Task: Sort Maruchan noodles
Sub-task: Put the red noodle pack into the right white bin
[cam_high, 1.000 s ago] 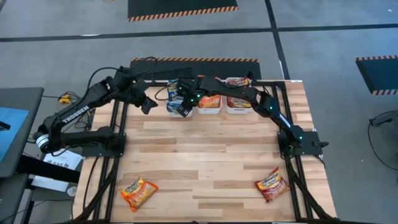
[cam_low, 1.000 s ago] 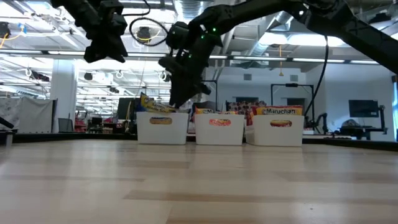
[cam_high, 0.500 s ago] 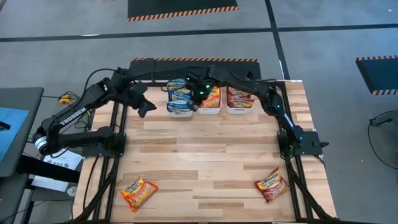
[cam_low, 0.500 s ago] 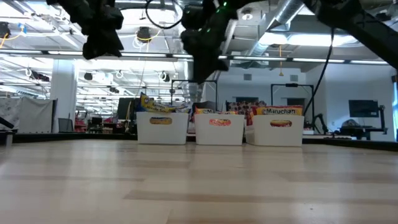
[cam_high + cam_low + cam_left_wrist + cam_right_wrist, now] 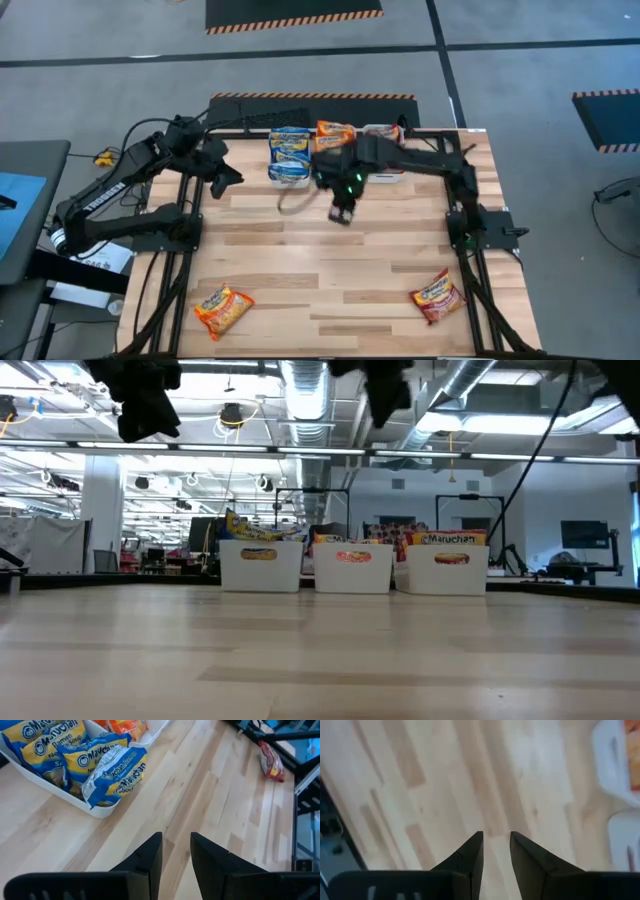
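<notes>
While both arms hang above the table, 3 white trays [image 5: 290, 177] sit in a row at 12 o'clock, holding blue, orange and dark-red noodles [image 5: 112, 767]. 2 loose packets: orange [image 5: 223, 308] at 7 o'clock, red [image 5: 437, 295] at 5 o'clock. All crinkly, yellow-labelled. Left gripper [image 5: 176, 855] and right gripper [image 5: 496, 854]: fingers slightly apart, pinching nothing.

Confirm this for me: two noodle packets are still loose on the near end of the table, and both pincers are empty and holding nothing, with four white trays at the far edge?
Not quite: the high view shows three white trays, not four. The two loose noodle packets and the empty left pincer and right pincer are as you said.
</notes>
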`<state>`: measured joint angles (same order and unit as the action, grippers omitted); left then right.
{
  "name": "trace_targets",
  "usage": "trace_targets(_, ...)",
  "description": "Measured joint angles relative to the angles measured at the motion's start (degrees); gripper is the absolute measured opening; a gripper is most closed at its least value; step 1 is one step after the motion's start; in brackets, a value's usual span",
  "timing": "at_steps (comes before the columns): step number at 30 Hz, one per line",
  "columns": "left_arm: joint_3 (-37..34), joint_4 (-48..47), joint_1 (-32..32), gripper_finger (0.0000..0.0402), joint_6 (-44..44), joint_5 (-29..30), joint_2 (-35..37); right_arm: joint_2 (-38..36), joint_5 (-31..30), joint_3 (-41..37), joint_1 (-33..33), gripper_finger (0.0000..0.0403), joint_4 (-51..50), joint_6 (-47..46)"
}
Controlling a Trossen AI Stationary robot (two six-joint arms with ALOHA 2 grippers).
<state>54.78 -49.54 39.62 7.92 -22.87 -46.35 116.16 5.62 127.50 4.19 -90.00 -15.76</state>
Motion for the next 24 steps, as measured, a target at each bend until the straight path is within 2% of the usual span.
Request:
trace_targets(5, 0.1, -2.3, 0.0, 0.0087, -1.9, 0.9, 0.0, -5.3, -2.1, -10.5, -8.1, 0.0120, 0.2, -4.6)
trace_targets(12, 0.1, -4.1, 0.0, 0.0087, -3.7, 1.1, -0.1, -13.2, -2.5, -29.2, -17.3, 0.0120, 0.3, -20.3)
trace_targets(15, 0.0, -4.0, 0.0, 0.0087, -3.7, 1.1, -0.1, -16.3, -0.3, -35.1, -21.1, 0.0120, 0.9, -25.0)
trace_targets(19, 0.0, -4.0, 0.0, 0.0087, -3.7, 1.1, -0.1, -20.2, 1.9, -40.6, -25.4, 0.0120, 2.8, -31.1)
trace_targets(24, 0.0, -5.0, 0.0, 0.0087, -3.7, 1.0, -0.1, -26.6, 1.9, -43.3, -30.2, 0.0120, 3.3, -39.3)
